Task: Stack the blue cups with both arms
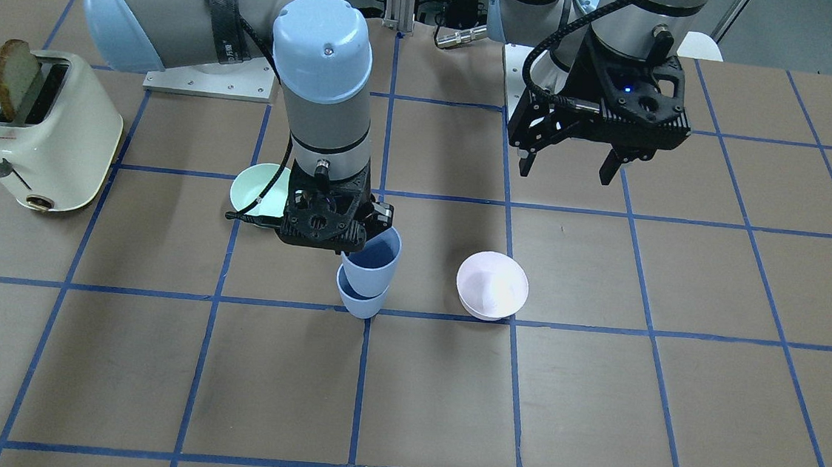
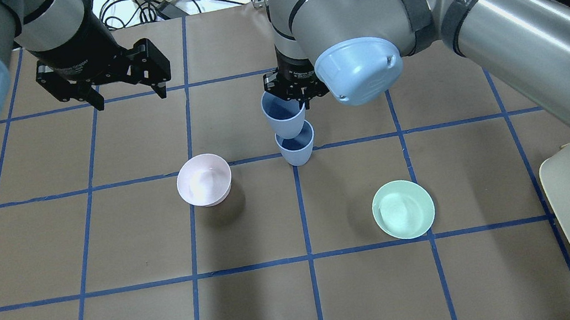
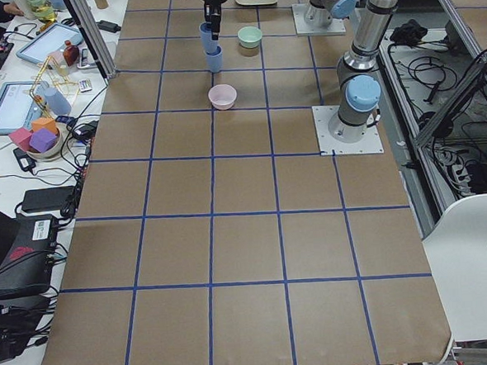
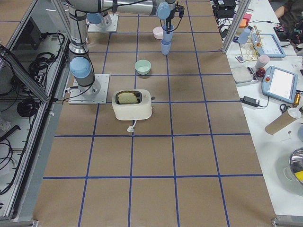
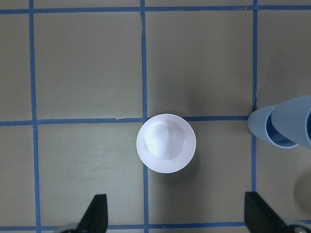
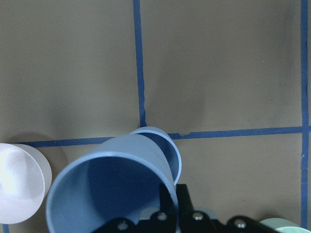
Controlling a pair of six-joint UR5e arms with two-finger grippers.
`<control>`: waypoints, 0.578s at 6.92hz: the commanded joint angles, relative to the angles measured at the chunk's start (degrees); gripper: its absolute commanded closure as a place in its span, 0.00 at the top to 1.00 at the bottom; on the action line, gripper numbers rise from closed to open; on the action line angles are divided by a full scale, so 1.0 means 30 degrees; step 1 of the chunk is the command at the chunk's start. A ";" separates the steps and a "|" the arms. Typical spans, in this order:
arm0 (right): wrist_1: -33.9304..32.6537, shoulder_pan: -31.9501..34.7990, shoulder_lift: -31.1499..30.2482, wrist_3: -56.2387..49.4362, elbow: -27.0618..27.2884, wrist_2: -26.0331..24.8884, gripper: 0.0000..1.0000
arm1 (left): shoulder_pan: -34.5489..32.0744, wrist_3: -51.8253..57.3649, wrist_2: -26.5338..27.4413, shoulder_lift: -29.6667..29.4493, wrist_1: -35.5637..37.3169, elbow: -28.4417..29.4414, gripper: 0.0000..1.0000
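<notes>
One blue cup (image 1: 360, 300) stands upright on the table near the middle, and also shows in the overhead view (image 2: 297, 150). My right gripper (image 1: 376, 224) is shut on the rim of the second blue cup (image 1: 376, 254), which it holds tilted with its base at the mouth of the standing cup. In the right wrist view the held cup (image 6: 109, 191) covers most of the standing cup's rim (image 6: 171, 145). My left gripper (image 2: 130, 99) is open and empty, raised above the table, with the pink bowl (image 5: 166, 143) below it.
The pink bowl (image 2: 204, 179) sits close beside the cups on my left. A mint-green bowl (image 2: 403, 209) sits nearer my base on the right. A cream toaster (image 1: 45, 134) with a bread slice stands at the far right of the table.
</notes>
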 commanded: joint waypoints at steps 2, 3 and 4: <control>0.0117 0.0005 0.0055 -0.0113 0.0074 -0.0036 0.00 | 0.0020 0.0000 0.0012 0.0009 0.0001 -0.0008 1.00; 0.0117 -0.0024 0.0084 -0.0142 0.0103 -0.0036 0.00 | 0.0020 0.0000 -0.0017 0.0009 0.0001 -0.0008 1.00; 0.0059 -0.0025 0.0084 -0.0201 0.0393 -0.0065 0.00 | -0.0009 0.0000 0.0012 0.0009 0.0001 -0.0008 1.00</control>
